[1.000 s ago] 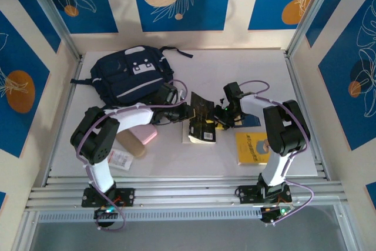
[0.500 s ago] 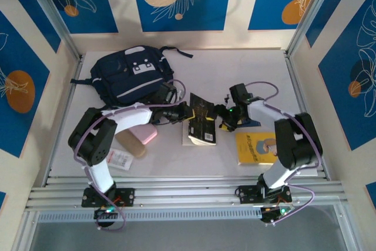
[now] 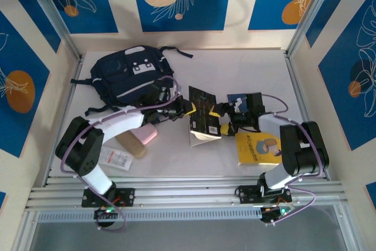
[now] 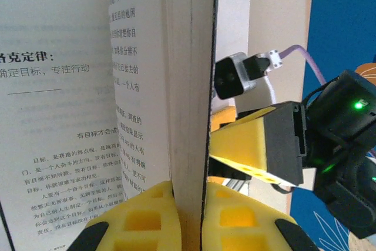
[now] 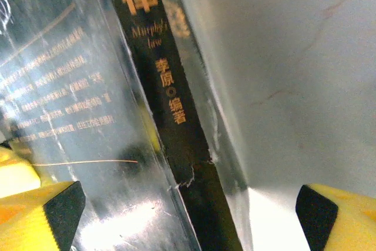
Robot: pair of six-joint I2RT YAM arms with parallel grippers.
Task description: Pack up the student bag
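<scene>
Grey tabletop [image 3: 235, 69] beneath, left jaws pinch black book [image 3: 204, 119], right jaws gape.

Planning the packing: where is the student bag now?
Top view: the student bag lies far left on the table, just beyond the left arm.

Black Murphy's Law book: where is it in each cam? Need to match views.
Top external: book just below centre frame, left pincer at its left edge.
Left wrist: book edge-on, centre frame, page block clamped in left pincer.
Right wrist: book, black spine running diagonally through centre.
Shared landmark: right pincer, yellow fingers, next to the book.
</scene>
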